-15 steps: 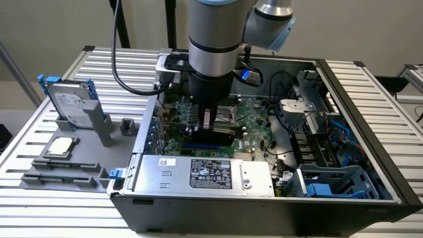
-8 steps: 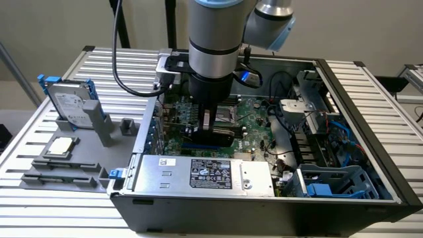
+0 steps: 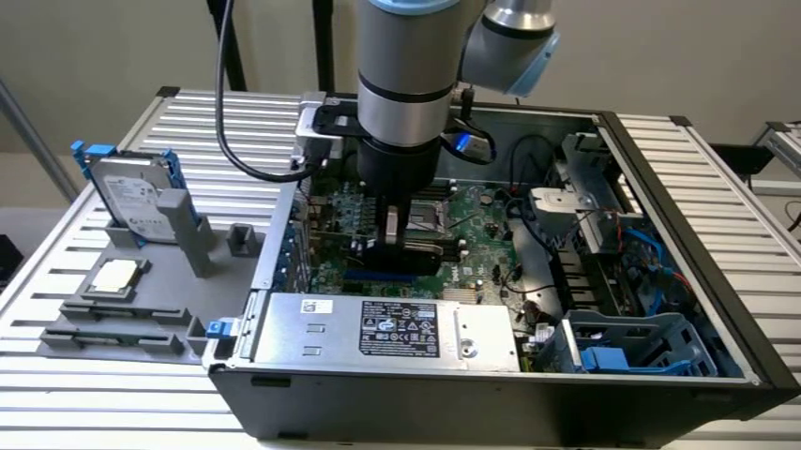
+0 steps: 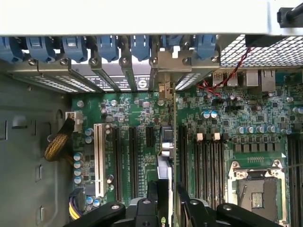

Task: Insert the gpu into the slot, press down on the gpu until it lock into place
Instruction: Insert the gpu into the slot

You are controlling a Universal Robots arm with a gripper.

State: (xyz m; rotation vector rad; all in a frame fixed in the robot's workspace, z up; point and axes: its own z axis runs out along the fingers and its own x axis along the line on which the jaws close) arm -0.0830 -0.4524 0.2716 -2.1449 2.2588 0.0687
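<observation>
Gripping the gpu (image 3: 411, 255) by its top edge, my end effector (image 4: 168, 189) holds it upright at the slot (image 3: 373, 277), just beyond the power supply (image 3: 313, 328). I judge it light, stiff and fragile; its edges are the safest hold.

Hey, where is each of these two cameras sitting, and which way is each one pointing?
Exterior view: off the arm and high up, angled down into the open computer case on the slatted table; the arm and its pincer hang in the middle.
Wrist view: on the wrist, looking down along the pincer's fingers at the green motherboard.
Shared: both show the pincer gripping the graphics card on edge over the motherboard.
</observation>
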